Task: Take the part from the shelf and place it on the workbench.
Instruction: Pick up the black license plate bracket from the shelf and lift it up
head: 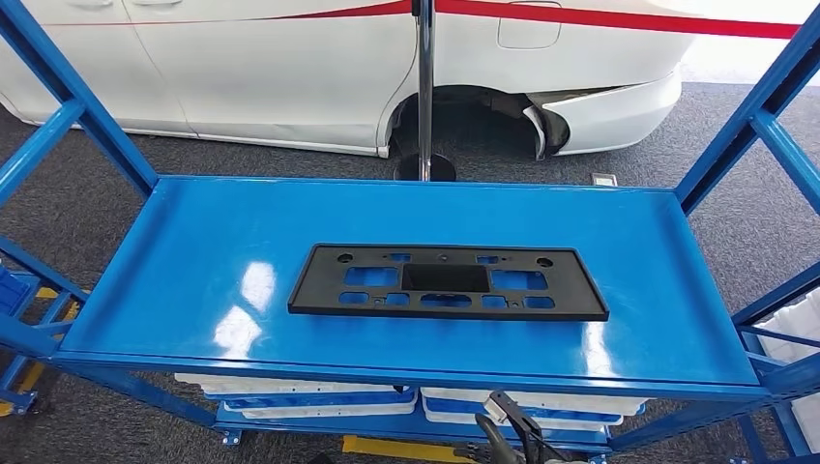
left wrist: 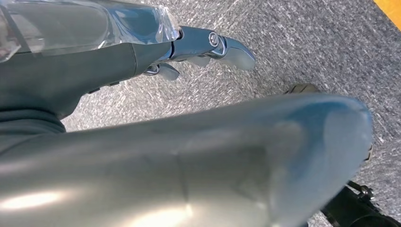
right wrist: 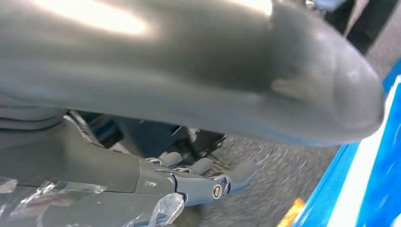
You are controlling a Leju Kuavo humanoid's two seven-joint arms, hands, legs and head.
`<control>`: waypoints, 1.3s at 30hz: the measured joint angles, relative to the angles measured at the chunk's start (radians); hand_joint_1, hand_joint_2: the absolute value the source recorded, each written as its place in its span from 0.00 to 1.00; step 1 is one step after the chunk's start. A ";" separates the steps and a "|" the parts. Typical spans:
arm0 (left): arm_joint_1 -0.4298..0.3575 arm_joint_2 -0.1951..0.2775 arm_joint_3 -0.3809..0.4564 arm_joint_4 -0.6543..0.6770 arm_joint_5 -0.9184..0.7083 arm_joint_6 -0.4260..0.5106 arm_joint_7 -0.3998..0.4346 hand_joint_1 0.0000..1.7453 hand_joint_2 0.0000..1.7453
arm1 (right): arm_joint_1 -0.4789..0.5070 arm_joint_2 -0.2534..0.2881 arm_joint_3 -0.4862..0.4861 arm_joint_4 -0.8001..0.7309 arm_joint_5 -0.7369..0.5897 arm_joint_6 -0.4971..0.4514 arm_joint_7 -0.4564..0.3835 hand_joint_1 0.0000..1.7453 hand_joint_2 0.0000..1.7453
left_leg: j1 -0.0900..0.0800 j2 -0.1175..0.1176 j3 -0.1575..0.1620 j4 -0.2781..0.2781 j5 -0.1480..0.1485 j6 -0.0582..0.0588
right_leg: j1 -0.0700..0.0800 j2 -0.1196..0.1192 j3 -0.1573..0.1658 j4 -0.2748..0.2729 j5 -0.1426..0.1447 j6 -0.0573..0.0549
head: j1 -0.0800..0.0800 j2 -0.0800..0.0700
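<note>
1. The black part [head: 448, 282] lies flat in the middle of the top tray of the blue shelf [head: 193, 242].
2. It is well apart from every edge. Bare blue metal shows all around it, with more room at its two ends than at the front and back.
3. The tray has a low raised lip around it. Slanted blue bars [head: 58, 87] rise at the left and right corners.
4. The part is a long, flat plate. Its long side runs from left to right, along the front edge of the shelf. A big dark window sits in its middle, with smaller holes on each side.
5. I see no words or labels on the part or the shelf.
6. White bins [head: 309, 387] sit on the lower level.
7. Behind the shelf are a white car [head: 290, 68], a metal post [head: 425, 87] and a red belt [head: 619, 16] on grey carpet [head: 77, 193].
8. The left hand [left wrist: 203, 47] hangs over the carpet. Its fingers look loose and hold nothing.
9. The right hand [right wrist: 203, 177] hangs beside a blue edge, probably the shelf. Its fingers are apart and hold nothing.
</note>
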 joint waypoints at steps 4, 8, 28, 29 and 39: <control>-0.003 0.001 -0.008 0.000 0.001 0.000 0.002 0.00 0.00 | -0.009 -0.014 0.043 -0.106 -0.001 0.017 -0.024 0.00 0.00 | 0.000 0.000 0.000 0.000 0.000 0.000 | 0.000 0.000 0.000 0.000 0.000 0.000 | 0.000 0.000; -0.005 0.002 -0.011 0.000 0.001 0.000 0.010 0.00 0.00 | -0.003 -0.033 0.068 -0.192 0.013 0.022 -0.036 0.00 0.00 | -0.001 -0.003 -0.005 0.000 0.002 0.002 | -0.001 -0.004 -0.003 0.001 0.001 0.000 | 0.000 0.000; -0.020 0.009 -0.018 0.000 -0.029 -0.003 0.035 0.00 0.00 | -0.080 -0.082 0.334 -0.360 0.315 -0.093 0.236 0.00 0.00 | 0.001 -0.004 -0.006 -0.004 0.009 -0.001 | 0.001 -0.004 -0.008 0.001 0.005 -0.004 | 0.001 0.000; -0.021 0.009 -0.019 0.000 -0.033 -0.004 0.035 0.00 0.00 | -0.080 -0.082 0.350 -0.350 0.319 -0.091 0.226 0.00 0.00 | 0.001 -0.004 -0.006 -0.004 0.009 -0.001 | 0.001 -0.004 -0.008 0.001 0.006 -0.004 | 0.001 0.000; -0.025 0.009 -0.023 0.000 -0.040 -0.006 0.035 0.00 0.00 | -0.081 -0.077 0.397 -0.323 0.325 -0.085 0.200 0.00 0.00 | 0.000 -0.004 -0.006 -0.004 0.009 -0.001 | 0.000 -0.004 -0.008 0.001 0.006 -0.004 | 0.001 0.000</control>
